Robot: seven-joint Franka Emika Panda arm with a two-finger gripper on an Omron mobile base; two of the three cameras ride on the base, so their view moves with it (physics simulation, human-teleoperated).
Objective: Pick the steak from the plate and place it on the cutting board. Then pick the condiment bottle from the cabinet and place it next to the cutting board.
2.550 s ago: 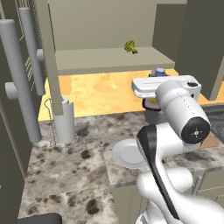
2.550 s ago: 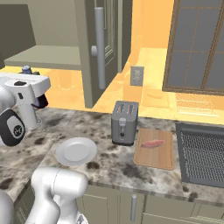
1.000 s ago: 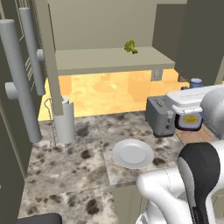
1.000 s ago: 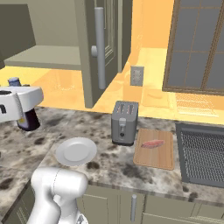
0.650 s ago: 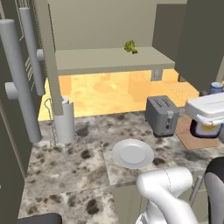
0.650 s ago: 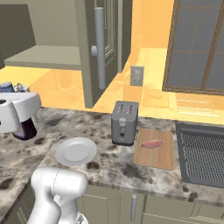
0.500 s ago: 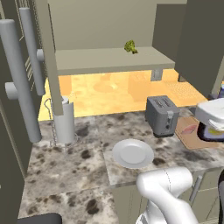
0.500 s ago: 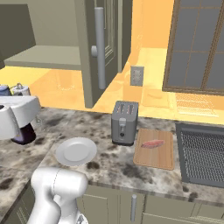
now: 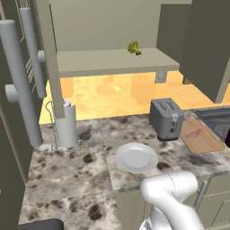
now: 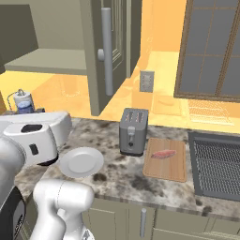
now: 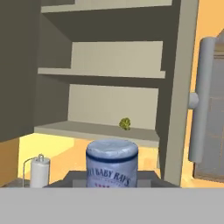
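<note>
My gripper [image 10: 23,112] is shut on the condiment bottle [image 10: 22,101], held in the air at the left, well away from the board. In the hand view the bottle [image 11: 112,165] shows its blue-grey cap and white label close up. The pinkish steak [image 10: 163,153] lies on the wooden cutting board [image 10: 168,166], right of the toaster. From the left base view the steak [image 9: 194,133] and board [image 9: 204,141] sit at the right edge. Bare and round, the plate [image 9: 136,157] rests at the counter front. The open cabinet [image 9: 108,60] hangs above.
A silver toaster [image 9: 167,117] stands between plate and board. The dark sink [image 10: 218,164] lies just right of the board. A paper towel holder [image 9: 66,123] stands at the left. A small green vegetable [image 9: 133,47] sits on the cabinet shelf. Tall unit with grey handles [image 9: 20,85] flanks the left.
The arm has swung the bottle away from the cabinet shelf, rightward out past the left base view's edge and lower. The steak, board and plate have stayed put.
</note>
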